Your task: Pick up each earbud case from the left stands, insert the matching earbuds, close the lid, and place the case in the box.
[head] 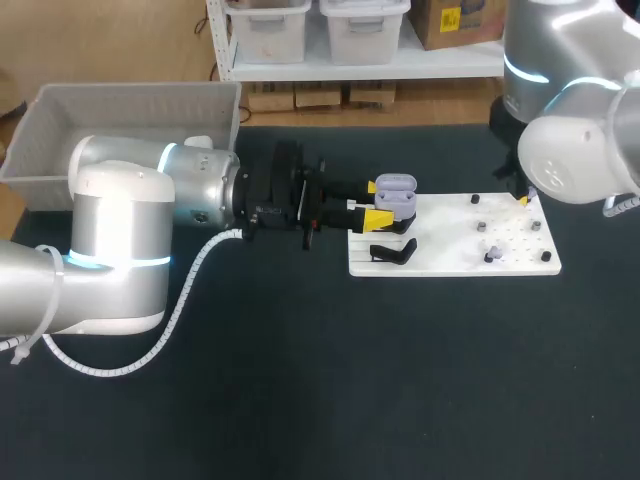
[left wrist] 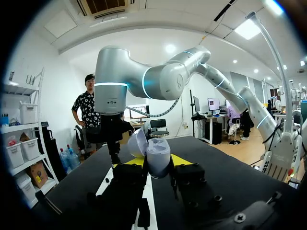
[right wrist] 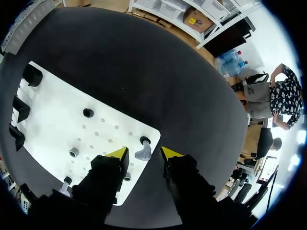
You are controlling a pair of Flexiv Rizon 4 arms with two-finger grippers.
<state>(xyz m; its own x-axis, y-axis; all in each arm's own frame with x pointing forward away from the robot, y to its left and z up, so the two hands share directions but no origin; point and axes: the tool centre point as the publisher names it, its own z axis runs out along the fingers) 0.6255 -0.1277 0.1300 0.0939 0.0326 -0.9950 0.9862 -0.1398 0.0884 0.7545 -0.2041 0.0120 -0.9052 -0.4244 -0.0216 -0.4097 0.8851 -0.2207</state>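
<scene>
Across the head view spreads the dark surface point(head: 300, 400), which carries every item listed.

Left arm point(head: 120, 230): comes in from the left edge and lies level, its wrist at the frame's centre.

Right arm point(head: 570, 150): fills the upper right corner, with its wrist hanging over the right end of the board.

Grey box point(head: 130, 110): upper left of the frame, behind the left arm.

White board point(head: 450, 258): right of centre, flat on the surface and studded with small pegs.

Left jaws: closed on the lavender earbud case point(head: 395, 193), with a yellow tip on each side, at the board's left end. In the left wrist view the case point(left wrist: 157, 155) stands upright between the fingers with its lid open.

Right jaws: open, pointing down at the board, with the yellow tips point(right wrist: 117, 153) apart.

Black stand point(head: 393, 252): on the board's left part, just below the held case in the frame.

Grey earbud point(right wrist: 142, 152): on a peg near the board's edge, in the gap between the right jaws' spread tips.

Another small grey piece point(head: 480, 228): on a peg nearby.
</scene>
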